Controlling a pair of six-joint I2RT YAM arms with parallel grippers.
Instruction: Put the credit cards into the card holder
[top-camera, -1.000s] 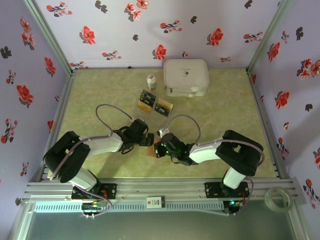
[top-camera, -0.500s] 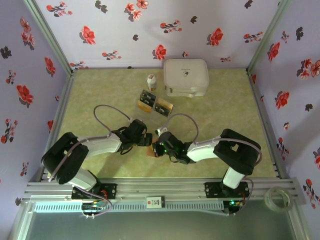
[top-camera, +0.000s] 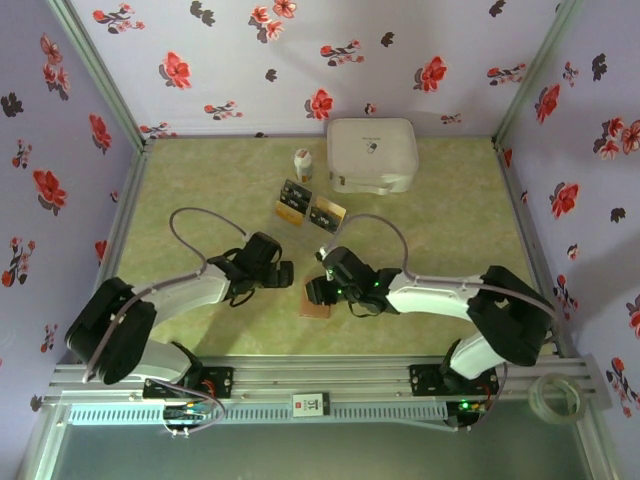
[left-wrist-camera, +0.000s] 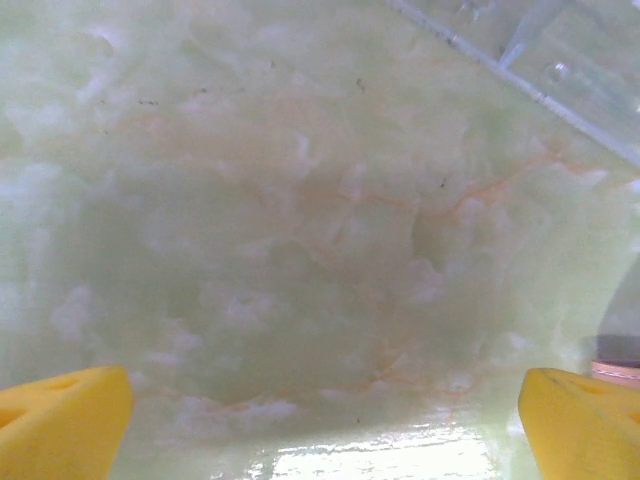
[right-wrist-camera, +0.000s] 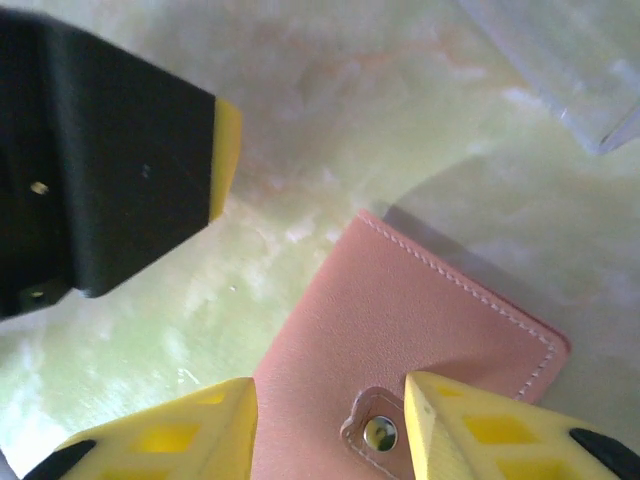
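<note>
So the right gripper (right-wrist-camera: 325, 435) had just let go. A second earlier it was pinched shut right over the card holder (right-wrist-camera: 400, 320), and now its yellow pads stood apart on either side of the snap button (right-wrist-camera: 378, 433) with nothing clamped between them. The holder lay flat on the worktop (top-camera: 200, 200), pinkish-brown outer face up. It looked folded shut to me, though I couldn't see the inside to be sure.

The left gripper (left-wrist-camera: 320, 430) was wide open the whole time, empty, with only bare green worktop under it. It had backed off a little to the left compared with a second before, when both grippers were huddled over the holder. In the right wrist view one of its black, yellow-tipped fingers (right-wrist-camera: 110, 170) hung just beside the holder's far-left corner without touching it.

From above, the holder sat near the middle of the worktop, toward the near edge, right under the right gripper. The credit cards (top-camera: 310, 208) were further back, two little black-and-gold clusters side by side and well apart from the holder. Past them were the small white bottle (top-camera: 302, 165) and the big white case (top-camera: 372, 155).

My read: whatever they were doing to the holder, it had just been closed up, so the work on it looked finished.
</note>
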